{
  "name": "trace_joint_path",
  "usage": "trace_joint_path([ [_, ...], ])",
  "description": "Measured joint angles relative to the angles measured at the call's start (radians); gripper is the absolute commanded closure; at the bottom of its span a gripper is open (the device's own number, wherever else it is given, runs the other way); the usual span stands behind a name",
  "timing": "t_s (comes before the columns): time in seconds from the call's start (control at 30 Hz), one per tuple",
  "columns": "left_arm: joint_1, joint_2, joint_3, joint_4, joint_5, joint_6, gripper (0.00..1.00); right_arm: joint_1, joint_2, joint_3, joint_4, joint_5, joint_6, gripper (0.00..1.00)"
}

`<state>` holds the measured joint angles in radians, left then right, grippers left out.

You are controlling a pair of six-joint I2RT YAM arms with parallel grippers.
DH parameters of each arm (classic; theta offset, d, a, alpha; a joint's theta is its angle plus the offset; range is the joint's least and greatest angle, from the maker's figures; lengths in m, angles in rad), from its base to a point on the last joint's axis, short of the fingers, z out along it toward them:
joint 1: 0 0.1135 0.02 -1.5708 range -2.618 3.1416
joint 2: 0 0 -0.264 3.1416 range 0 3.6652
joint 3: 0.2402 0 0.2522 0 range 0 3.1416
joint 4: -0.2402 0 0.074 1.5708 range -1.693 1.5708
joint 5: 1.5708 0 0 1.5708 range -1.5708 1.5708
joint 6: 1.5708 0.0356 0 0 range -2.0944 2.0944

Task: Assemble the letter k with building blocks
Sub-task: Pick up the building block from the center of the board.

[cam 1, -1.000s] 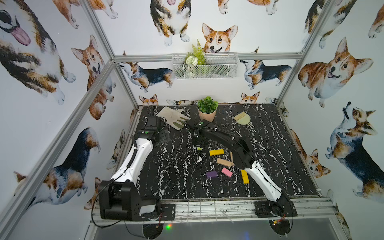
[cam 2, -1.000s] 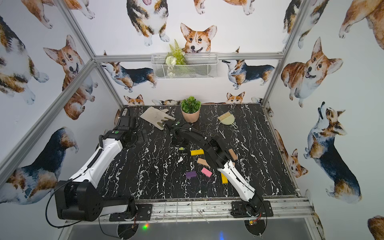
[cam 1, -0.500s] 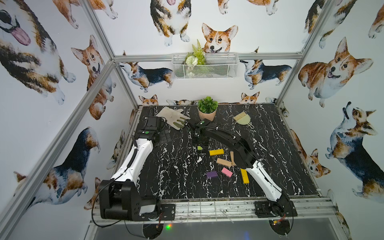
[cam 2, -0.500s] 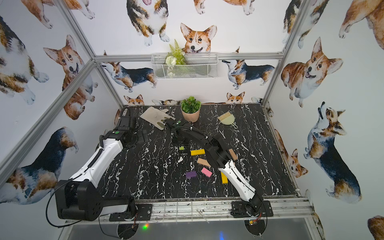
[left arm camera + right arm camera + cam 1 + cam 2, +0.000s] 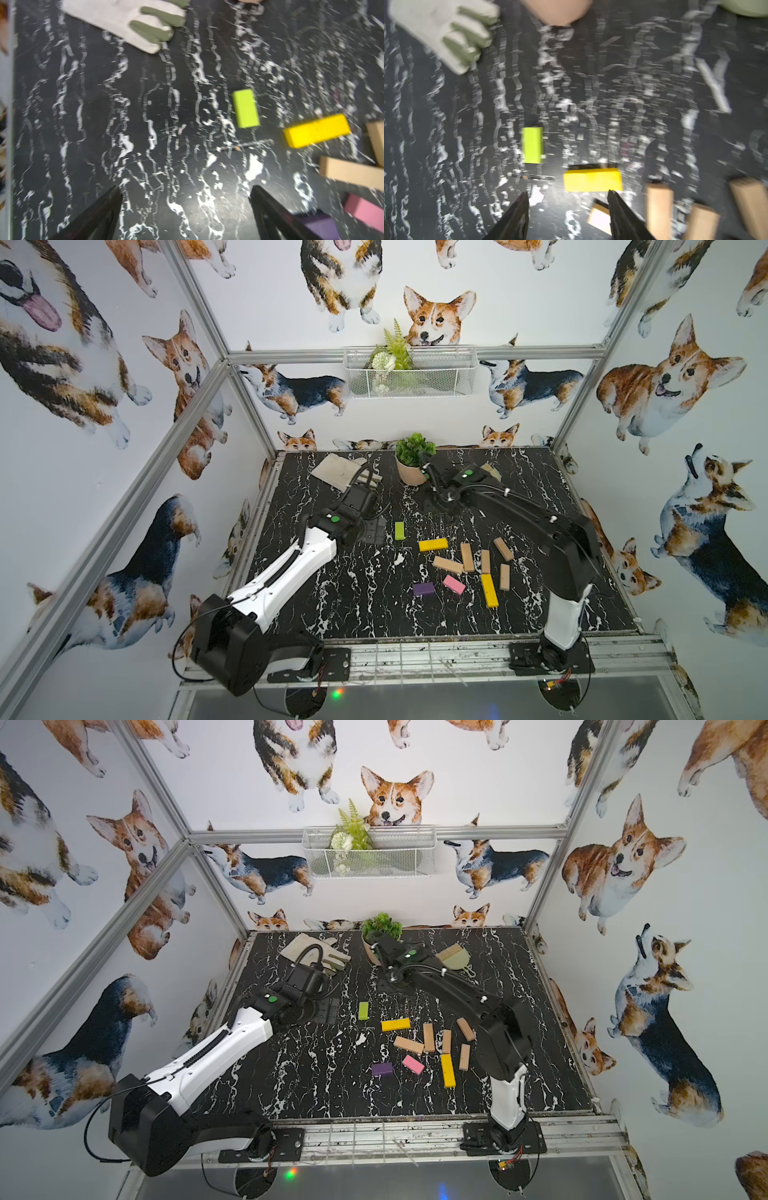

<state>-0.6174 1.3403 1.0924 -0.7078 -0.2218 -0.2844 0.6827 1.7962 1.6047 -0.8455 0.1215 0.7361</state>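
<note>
**Operator:** Where did the green block end up?

**Spotter:** Your green block (image 5: 399, 530) lay flat on the dark marbled surface (image 5: 353, 605), long side pointing toward the back wall. It stood alone. The nearest yellow block (image 5: 433, 544) sat just beside it on your right, not touching. A second before, your right claw was down over that green block. By this moment it had let go, and the arm had lifted away toward the potted plant (image 5: 411, 466).

**Operator:** And the claws?

**Spotter:** In the right wrist view your right claw (image 5: 568, 194) stood apart with nothing between its fingers. Your left claw (image 5: 185, 188) was spread wide and empty too, hanging just left of the green block.

**Operator:** So how far along was I?

**Spotter:** Barely started, I judged. That one placed piece looked like the beginning of the K's upright. The tan blocks (image 5: 467, 557), the second yellow block (image 5: 489, 590), the pink block (image 5: 454, 584) and the purple block (image 5: 423, 588) lay in a loose scatter on your right, and none was joined to it. You probably needed another bar laid end to end with the green one.
</note>
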Motion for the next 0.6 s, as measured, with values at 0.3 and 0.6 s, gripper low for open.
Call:
trace_joint_path([
  [0.3, -0.297, 0.174, 0.065, -0.064, 0.084, 0.115, 0.1, -0.367, -0.432, -0.425, 0.04, -0.075, -0.008, 0.41],
  [0.6, -0.477, 0.329, 0.117, -0.085, 0.089, 0.179, 0.23, -0.402, -0.539, -0.543, 0.029, -0.128, -0.033, 0.41],
])
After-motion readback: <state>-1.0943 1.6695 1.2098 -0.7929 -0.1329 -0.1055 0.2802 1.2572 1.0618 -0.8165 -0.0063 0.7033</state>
